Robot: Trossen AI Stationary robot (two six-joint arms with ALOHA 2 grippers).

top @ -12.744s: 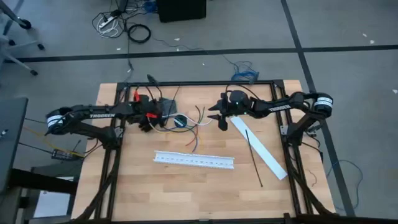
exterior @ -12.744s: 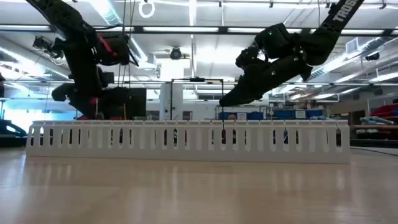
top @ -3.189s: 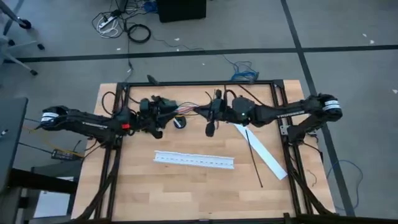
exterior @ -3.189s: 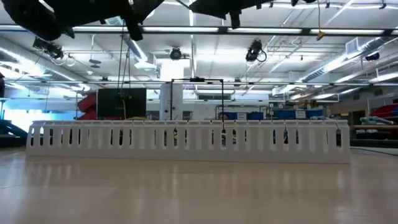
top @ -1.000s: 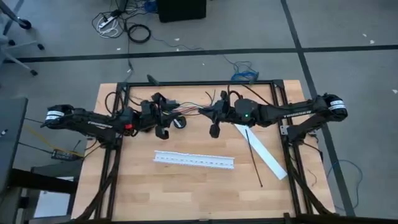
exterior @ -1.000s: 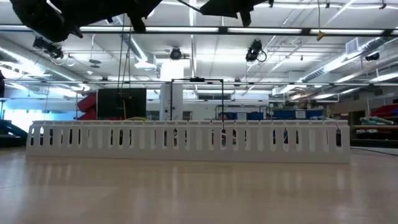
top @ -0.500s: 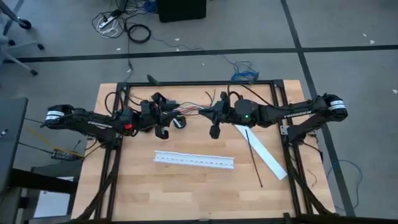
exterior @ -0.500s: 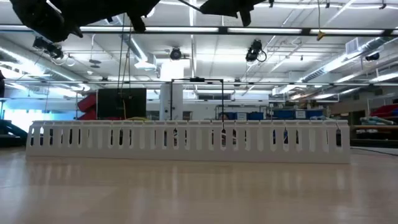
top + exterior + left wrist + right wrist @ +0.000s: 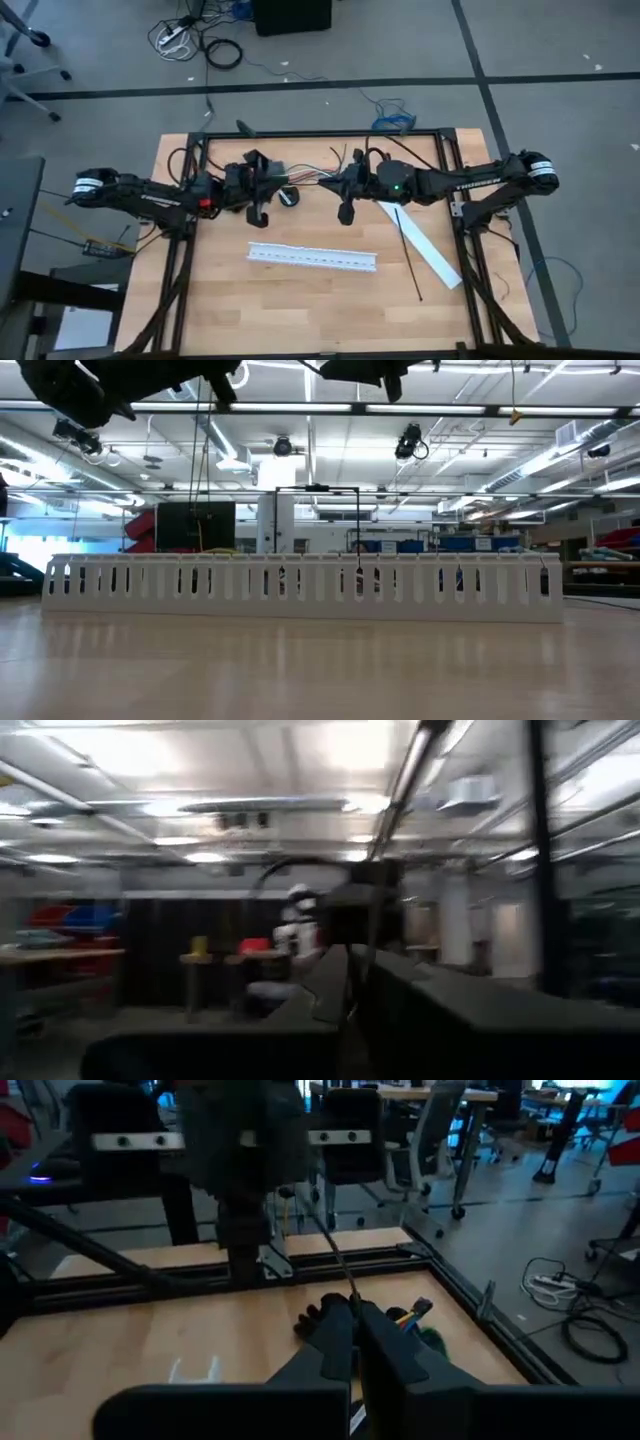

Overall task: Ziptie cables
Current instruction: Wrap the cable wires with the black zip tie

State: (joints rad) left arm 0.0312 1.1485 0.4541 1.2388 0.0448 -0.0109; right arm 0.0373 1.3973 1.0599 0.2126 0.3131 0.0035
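Both arms reach in over the upper middle of the bench (image 9: 200, 300) in the high view, the left gripper (image 9: 262, 192) and the right gripper (image 9: 343, 190) facing each other with the cables (image 9: 306, 176) strung between them, lifted clear of the wood. That looks like a deliberate hold: pulling the loose wires into one taut bunch would leave a stretch where a strap can go round. In the right wrist view the right fingers (image 9: 338, 1342) are pressed narrow on a thin dark wire, with coloured ends just beyond them (which strands exactly is too fine to tell). The left fingers appear narrowly closed on the other end, though the left wrist view shows this only blurrily. The ziptie (image 9: 408, 253) lies untouched at centre right, partly across a flat white strip (image 9: 420, 242), well apart from both grippers. The white slotted channel (image 9: 312, 257) lies below the grippers, mid-frame; with both grippers occupied, neither is free to fetch the strap.
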